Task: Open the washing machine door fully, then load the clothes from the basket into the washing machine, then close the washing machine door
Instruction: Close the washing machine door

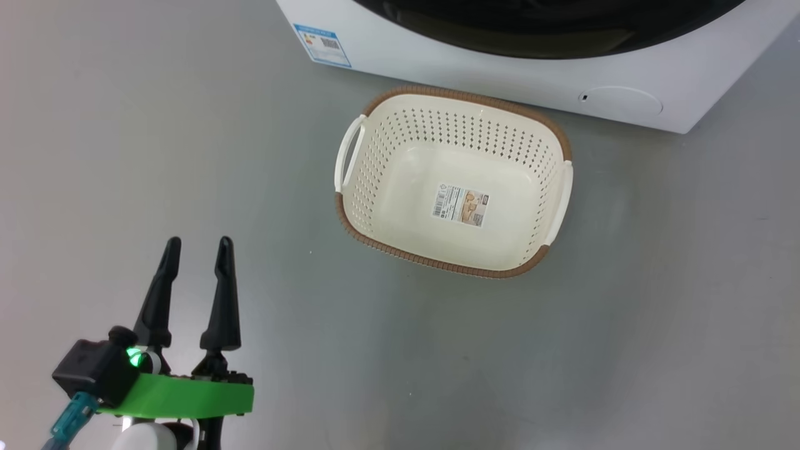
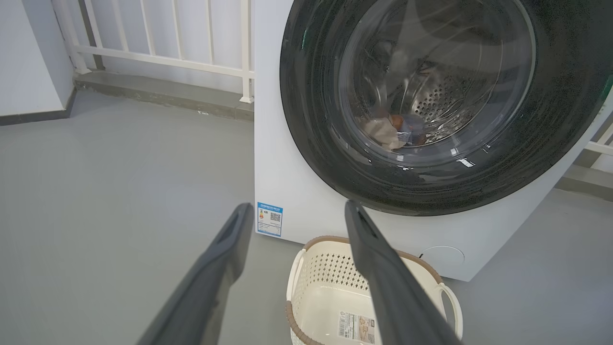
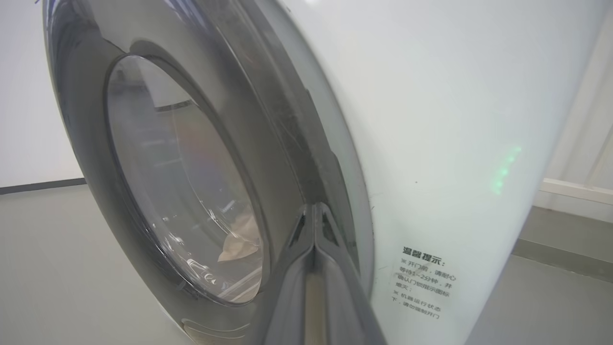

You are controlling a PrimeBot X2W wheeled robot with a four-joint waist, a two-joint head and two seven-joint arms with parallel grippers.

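The washing machine (image 2: 275, 143) stands with its door (image 2: 316, 120) shut flat against the front. Through the door's glass I see the clothes (image 2: 388, 132) lying in the steel drum, beige and blue with orange. The cream basket (image 1: 400, 144) sits on the floor in front of the machine, holding nothing but its floor sticker. My left gripper (image 1: 199, 242) hovers open over the floor, left of and nearer than the basket. My right gripper (image 3: 314, 207) is shut, its tips against the door's glossy black rim (image 3: 287, 143) with nothing held. The beige cloth (image 3: 239, 244) shows behind the glass.
Grey floor (image 1: 125, 156) spreads wide to the left of the basket. A white railing (image 2: 158, 52) on a low kerb runs behind the machine. A blue energy sticker (image 1: 322, 45) and a round flap (image 1: 622, 100) mark the machine's lower front; a warning label (image 3: 424, 282) sits beside the door.
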